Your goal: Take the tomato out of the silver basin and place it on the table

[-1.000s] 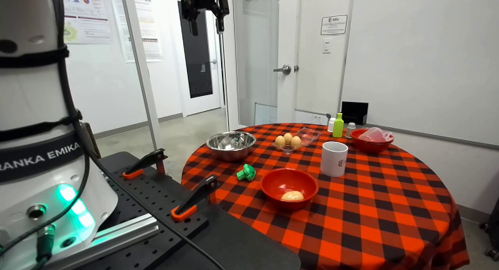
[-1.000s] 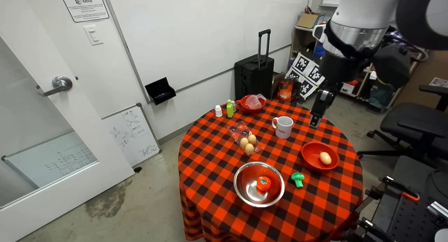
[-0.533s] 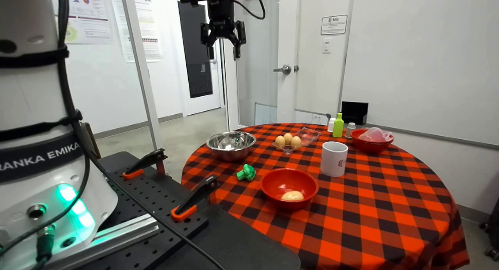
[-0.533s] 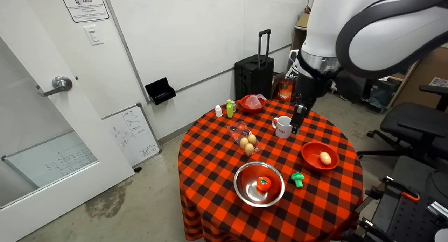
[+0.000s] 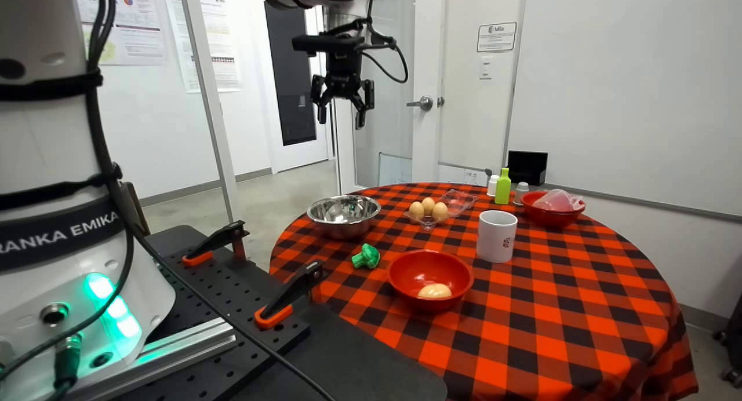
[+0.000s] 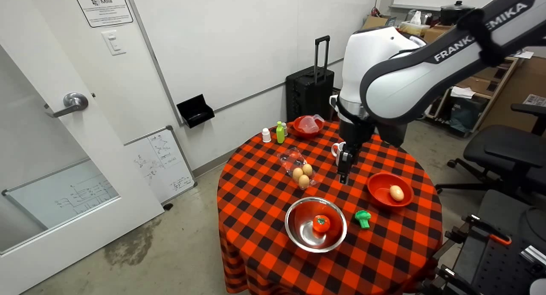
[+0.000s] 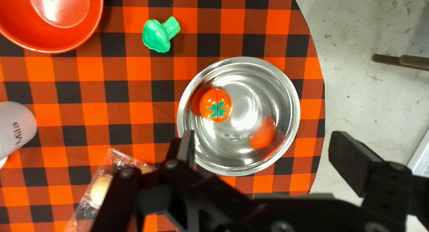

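Observation:
The tomato (image 7: 216,105) is red-orange with a green leaf mark. It lies inside the silver basin (image 7: 246,104), near its left wall in the wrist view. The tomato (image 6: 321,224) also shows in an exterior view, in the basin (image 6: 309,240). In an exterior view the wall of the basin (image 5: 343,232) hides it. A red reflection shows on the basin's inner wall. The basin stands on the checkered table (image 5: 556,308). My gripper (image 5: 342,124) is open and empty, high above the table. In the wrist view its fingers (image 7: 261,137) are wide apart, with the basin partly between them.
Green broccoli (image 7: 159,35) lies beside the basin. A red bowl (image 6: 375,188) holds an egg. Several eggs (image 6: 302,175) sit in a clear carton. A white mug (image 5: 497,236), a green bottle (image 5: 502,186), shakers and a far red dish (image 5: 552,214) stand on the table. The basin is near the table edge.
My gripper has come down. In an exterior view it has moved left over the table, past the mug, closer to the basin. It stays open. The tomato and basin have not moved.

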Action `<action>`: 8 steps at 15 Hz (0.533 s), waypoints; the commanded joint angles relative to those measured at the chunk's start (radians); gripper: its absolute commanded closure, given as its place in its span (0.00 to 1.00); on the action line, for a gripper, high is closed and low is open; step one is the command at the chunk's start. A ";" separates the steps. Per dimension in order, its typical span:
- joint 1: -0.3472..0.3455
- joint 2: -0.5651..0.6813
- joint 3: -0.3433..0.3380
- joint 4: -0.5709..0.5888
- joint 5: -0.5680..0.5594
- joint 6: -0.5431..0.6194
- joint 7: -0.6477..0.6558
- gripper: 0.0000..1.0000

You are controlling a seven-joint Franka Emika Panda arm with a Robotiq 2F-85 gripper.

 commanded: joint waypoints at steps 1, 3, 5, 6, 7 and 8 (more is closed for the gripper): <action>-0.018 0.130 0.022 0.083 0.078 0.022 -0.054 0.00; -0.025 0.180 0.034 0.107 0.108 0.038 -0.057 0.00; -0.033 0.237 0.049 0.138 0.130 0.054 -0.062 0.00; -0.040 0.267 0.059 0.154 0.142 0.062 -0.074 0.00; -0.048 0.293 0.069 0.169 0.153 0.067 -0.086 0.00; -0.056 0.319 0.078 0.182 0.163 0.073 -0.097 0.00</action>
